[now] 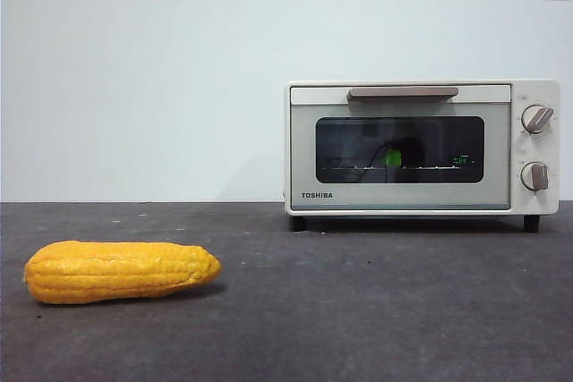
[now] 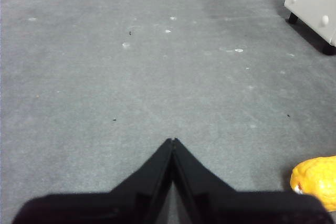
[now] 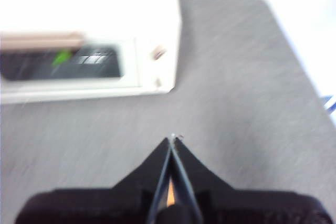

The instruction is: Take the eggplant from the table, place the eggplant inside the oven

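Because the oven (image 1: pixel 421 148) door is shut with the eggplant (image 1: pixel 393 157) already behind the glass, we judge the task done. We see its green stem end and, to the right of it, its dark body, so its long axis likely runs left to right. Left gripper (image 2: pixel 172 141) and right gripper (image 3: pixel 172 138) hover over the table (image 1: pixel 358 310), jaws together, holding nothing.
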### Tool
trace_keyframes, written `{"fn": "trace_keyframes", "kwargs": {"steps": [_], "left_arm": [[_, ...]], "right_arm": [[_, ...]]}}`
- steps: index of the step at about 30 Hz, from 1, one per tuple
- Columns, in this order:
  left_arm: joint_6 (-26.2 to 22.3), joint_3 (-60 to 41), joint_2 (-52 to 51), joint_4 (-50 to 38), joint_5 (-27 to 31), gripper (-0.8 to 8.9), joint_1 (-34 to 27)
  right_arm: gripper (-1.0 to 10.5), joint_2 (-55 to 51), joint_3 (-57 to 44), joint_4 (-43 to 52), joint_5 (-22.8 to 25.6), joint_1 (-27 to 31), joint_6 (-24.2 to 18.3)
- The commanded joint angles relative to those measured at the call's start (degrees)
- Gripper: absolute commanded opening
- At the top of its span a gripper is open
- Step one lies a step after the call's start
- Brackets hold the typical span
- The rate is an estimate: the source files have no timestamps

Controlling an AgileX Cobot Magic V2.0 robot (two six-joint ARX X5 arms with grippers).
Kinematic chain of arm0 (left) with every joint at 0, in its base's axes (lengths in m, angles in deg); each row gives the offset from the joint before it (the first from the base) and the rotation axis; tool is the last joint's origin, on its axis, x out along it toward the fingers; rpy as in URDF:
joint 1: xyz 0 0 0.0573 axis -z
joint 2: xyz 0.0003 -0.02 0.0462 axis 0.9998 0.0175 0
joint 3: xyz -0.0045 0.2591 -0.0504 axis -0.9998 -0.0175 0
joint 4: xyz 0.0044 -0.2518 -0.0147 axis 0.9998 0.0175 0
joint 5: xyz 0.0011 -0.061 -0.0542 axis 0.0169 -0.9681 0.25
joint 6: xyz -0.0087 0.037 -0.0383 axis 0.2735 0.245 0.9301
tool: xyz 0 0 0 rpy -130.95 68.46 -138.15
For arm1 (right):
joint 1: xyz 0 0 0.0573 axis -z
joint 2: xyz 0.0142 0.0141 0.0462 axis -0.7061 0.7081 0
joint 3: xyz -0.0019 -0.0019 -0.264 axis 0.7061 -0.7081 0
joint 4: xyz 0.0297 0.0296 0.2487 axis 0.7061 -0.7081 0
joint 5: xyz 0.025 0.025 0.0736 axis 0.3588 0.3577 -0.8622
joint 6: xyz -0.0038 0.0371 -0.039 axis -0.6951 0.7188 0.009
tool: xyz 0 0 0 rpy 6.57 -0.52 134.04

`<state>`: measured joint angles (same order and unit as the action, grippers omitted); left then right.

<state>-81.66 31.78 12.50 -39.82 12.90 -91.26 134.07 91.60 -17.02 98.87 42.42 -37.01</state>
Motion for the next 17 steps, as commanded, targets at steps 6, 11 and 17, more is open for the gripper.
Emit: {"fn": "trace_keyframes", "kwargs": {"steps": [6, 11, 17], "left_arm": [[0.42, -0.50, 0.11, -0.42, -0.15, -0.04, -0.17], [0.42, -0.50, 0.17, -0.42, -0.15, -0.04, -0.17], [0.42, -0.50, 0.17, -0.42, -0.15, -0.04, -0.17]], "right_arm": [[0.0, -14.38, -25.62, 25.46, -0.20, 4.04, -0.02], [0.0, -20.76, -37.00, 32.52, -0.31, 4.13, -0.04], [0.0, -28.00, -48.33, 38.95, -0.50, 4.13, -0.04]]}}
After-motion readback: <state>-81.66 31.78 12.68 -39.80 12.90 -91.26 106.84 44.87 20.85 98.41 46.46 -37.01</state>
